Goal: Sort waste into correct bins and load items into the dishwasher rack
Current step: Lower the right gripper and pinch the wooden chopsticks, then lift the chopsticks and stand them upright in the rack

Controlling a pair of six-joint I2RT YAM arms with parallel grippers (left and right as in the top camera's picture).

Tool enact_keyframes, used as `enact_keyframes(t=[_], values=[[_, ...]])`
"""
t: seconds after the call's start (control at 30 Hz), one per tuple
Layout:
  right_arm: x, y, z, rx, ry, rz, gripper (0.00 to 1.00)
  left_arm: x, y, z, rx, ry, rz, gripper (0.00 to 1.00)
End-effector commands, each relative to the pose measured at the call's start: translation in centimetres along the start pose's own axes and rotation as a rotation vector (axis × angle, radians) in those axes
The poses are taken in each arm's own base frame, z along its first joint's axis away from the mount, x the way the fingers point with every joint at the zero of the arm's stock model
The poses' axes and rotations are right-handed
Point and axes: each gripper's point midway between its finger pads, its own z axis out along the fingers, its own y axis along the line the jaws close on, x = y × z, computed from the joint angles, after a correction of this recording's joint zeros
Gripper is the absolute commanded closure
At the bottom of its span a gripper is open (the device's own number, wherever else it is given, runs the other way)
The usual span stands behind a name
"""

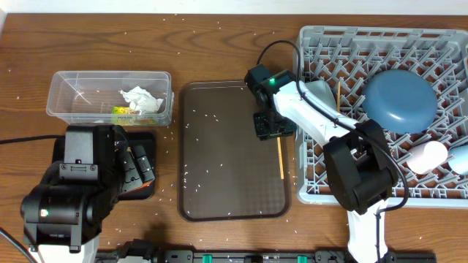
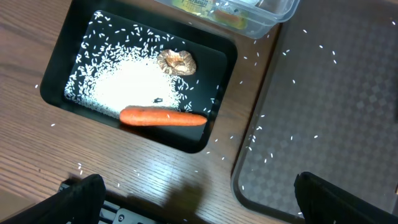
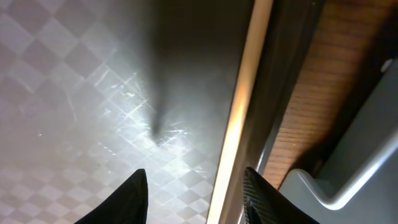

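The grey dishwasher rack (image 1: 322, 186) holds the upturned blue plate (image 1: 400, 101), the white bowl (image 1: 426, 155), the light-blue cup (image 1: 461, 157) and one chopstick (image 1: 338, 91). The pink cup is in the rack too. The other chopstick (image 1: 281, 157) lies along the right edge of the brown serving tray (image 1: 234, 183). My right gripper (image 1: 268, 126) is open just above it. In the right wrist view the chopstick (image 3: 244, 106) runs between the open fingers (image 3: 196, 199), close to the right one. The clear tub (image 1: 66, 84) holds the tissue (image 1: 141, 100) and wrapper (image 1: 124, 111). The black tray (image 2: 68, 50) holds the carrot (image 2: 163, 117), brown lump (image 2: 177, 61) and rice (image 2: 124, 81). My left gripper (image 2: 199, 211) is open and empty.
Loose rice grains lie scattered on the brown serving tray (image 2: 323, 93) and on the wooden table (image 1: 219, 44). The rack's grey corner (image 3: 360, 168) sits close to the right of the right gripper. The left arm (image 1: 80, 183) covers most of the black tray from above.
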Motion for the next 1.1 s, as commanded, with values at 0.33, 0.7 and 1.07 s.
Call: enact_keyframes(t=[0.33,0.7,1.07], values=[[0.6,-0.2,1.7,0.011,0.005,-0.013,0.56,-0.4,0.3,-0.4,-0.011,-0.019,-0.016,0.02],[1.3,2.5,3.0,-0.109,0.015,-0.029,0.78,-0.4,0.3,-0.4,-0.011,-0.019,-0.016,0.02],[0.6,2.9,2.0,-0.051,-0.058,-0.061,0.99,-0.4,0.3,-0.4,-0.011,-0.019,-0.016,0.02]])
